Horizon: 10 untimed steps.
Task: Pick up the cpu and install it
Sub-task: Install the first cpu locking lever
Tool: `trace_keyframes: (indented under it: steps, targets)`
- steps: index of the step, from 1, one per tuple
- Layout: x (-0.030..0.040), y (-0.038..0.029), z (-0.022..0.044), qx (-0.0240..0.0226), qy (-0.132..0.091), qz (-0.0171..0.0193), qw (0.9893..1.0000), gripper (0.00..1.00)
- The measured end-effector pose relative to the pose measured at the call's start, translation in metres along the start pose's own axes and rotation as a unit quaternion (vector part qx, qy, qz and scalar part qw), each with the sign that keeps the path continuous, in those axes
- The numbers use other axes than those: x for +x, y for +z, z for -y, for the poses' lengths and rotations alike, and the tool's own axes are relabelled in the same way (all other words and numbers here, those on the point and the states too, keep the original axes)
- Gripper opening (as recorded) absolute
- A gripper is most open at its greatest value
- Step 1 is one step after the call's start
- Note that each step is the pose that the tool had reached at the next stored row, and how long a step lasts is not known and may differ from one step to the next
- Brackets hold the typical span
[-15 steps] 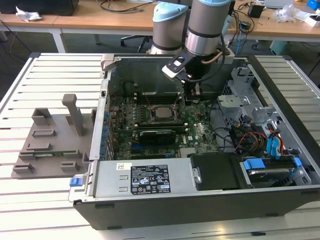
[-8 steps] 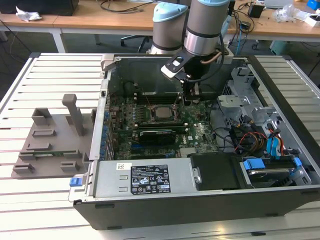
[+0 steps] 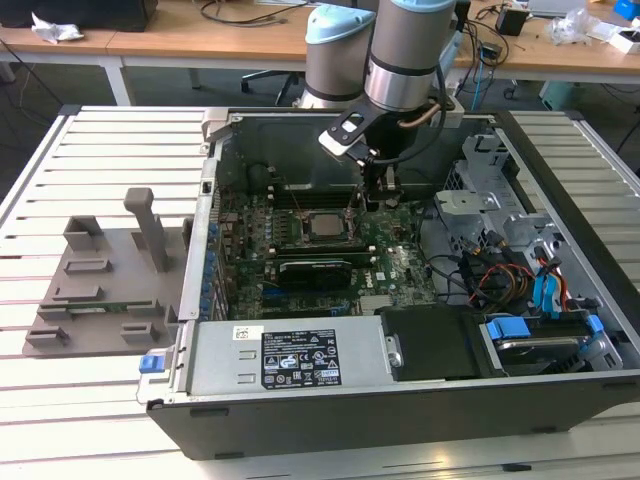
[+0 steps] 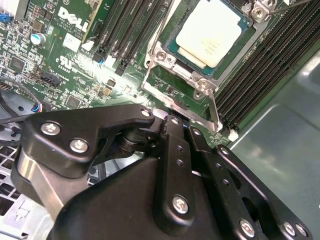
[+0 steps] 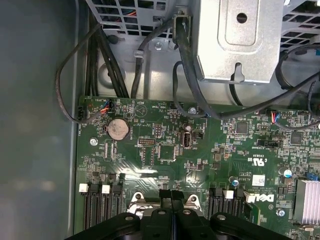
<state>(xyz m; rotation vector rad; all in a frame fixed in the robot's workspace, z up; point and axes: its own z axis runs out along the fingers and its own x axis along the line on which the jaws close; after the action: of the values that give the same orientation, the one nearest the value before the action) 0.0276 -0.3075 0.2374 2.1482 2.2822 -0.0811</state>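
Black claw [image 4: 181, 124] of matte, rounded link plates studded with bright screw heads, fingers [image 5: 164, 197] clenched together with nothing visible between them; hanging low over the green motherboard [image 5: 200, 150] inside the open computer case [image 3: 400, 415]. Just beside the fingertips, the end of a thin steel lever [image 4: 214, 107]; touching or not, impossible to tell. Seated flat in the silver socket frame [image 4: 159, 59]: the cpu [image 4: 212, 32], square, with a pale dull metal top and a darker green rim, apart from the claw. Flanking the socket, long black ribbed memory slots [image 4: 272, 55]. Elsewhere on the board, a round shiny coin cell [image 5: 118, 129] and a finned aluminium heat sink [image 5: 307, 200]. Also held in the case: a perforated grey metal drive cage [image 5: 240, 35] and looping black cables [image 5: 67, 85]. Outside, on the white slatted table [image 3: 100, 140], a grey plastic tray [image 3: 100, 290] with raised blocks.
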Motion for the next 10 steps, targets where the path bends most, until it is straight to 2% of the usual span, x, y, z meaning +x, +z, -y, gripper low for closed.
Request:
trace_keyframes:
  steps: [5,6,10]
  targets:
    - [0.0001,0.0001,0.0019,0.0,0.0,0.0,1.0,0.11]
    - [0.0003,0.0003,0.0048,0.0,0.0,0.0,1.0,0.11]
    - [0.0006,0.0006,0.0095,0.0,0.0,0.0,1.0,0.11]
